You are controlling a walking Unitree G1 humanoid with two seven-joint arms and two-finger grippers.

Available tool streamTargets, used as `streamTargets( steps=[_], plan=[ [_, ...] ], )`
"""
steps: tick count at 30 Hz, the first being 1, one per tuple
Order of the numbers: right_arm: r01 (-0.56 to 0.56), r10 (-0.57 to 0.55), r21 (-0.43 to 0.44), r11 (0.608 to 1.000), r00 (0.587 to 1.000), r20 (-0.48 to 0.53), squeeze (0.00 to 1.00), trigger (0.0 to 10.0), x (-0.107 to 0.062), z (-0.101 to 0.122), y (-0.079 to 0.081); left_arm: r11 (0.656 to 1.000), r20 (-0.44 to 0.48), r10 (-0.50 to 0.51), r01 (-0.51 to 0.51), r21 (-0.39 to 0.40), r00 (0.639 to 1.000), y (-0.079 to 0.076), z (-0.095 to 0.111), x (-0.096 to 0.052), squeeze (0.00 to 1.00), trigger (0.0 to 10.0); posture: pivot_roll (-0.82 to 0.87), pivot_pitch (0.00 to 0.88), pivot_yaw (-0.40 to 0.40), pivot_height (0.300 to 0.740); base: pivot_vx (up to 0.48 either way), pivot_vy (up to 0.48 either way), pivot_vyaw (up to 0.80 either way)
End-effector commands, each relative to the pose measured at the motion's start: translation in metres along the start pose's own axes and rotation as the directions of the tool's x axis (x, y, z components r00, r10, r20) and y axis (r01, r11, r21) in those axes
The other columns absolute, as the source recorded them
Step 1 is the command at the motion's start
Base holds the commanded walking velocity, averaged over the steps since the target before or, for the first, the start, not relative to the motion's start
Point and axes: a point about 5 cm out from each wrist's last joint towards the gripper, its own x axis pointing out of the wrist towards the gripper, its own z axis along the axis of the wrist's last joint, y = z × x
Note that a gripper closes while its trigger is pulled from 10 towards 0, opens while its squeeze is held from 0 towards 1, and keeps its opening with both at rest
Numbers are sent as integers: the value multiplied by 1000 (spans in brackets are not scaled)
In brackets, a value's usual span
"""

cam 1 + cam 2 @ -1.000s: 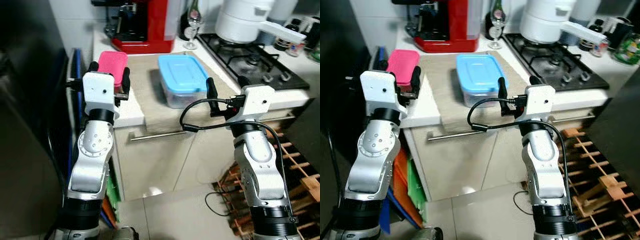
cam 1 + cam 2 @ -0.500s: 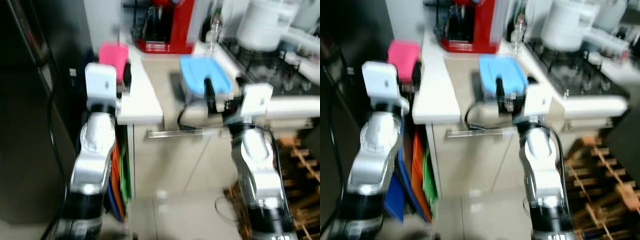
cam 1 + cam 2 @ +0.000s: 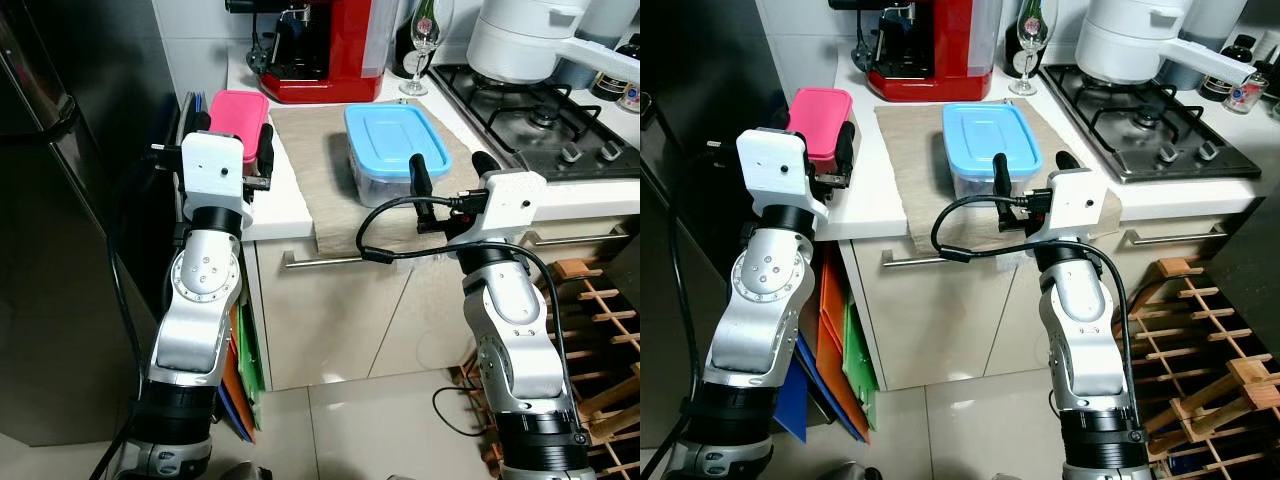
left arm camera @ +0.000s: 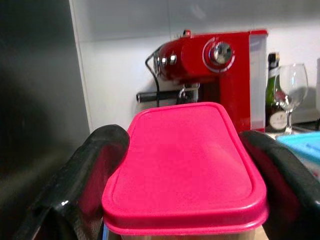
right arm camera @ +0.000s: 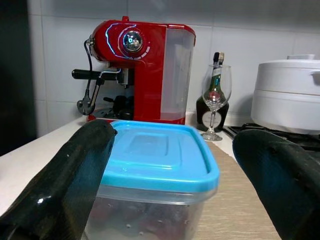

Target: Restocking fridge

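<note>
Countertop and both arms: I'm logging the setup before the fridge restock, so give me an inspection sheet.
Surface: white countertop with a beige mat.
Job's things: pink-lidded container near the counter's left edge; blue-lidded container on the mat.
Clutter: red coffee machine, wine glass, white pot on the hob.
Grippers: left gripper closed on the pink container, holding it; right gripper open before the blue one.
Cables: black cable looping off the right wrist.
Surroundings: dark fridge, wooden rack.
</note>
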Motion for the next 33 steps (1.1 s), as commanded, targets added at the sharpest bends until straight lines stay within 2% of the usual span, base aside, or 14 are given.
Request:
streamTargets(
  steps=[1,10,33],
  plan=[
    [7,-7,10,1000,1000,-8,0,10000,-1,-2,-2,1000,-8,5,-5,-3,1000,-1,-1,2,0,10000,-61,0,-27,740,-277,0,0],
    [24,-23,36,999,999,-35,0,10000,-6,-8,-3,1000,-39,10,-10,-18,999,0,-8,1,0,10000,-61,0,-34,740,-283,0,0],
    [7,-6,36,999,999,-37,0,10000,-3,-9,-1,1000,-42,-3,3,-19,999,-4,-10,0,0,10000,-58,0,-38,740,-292,0,0]
  ],
)
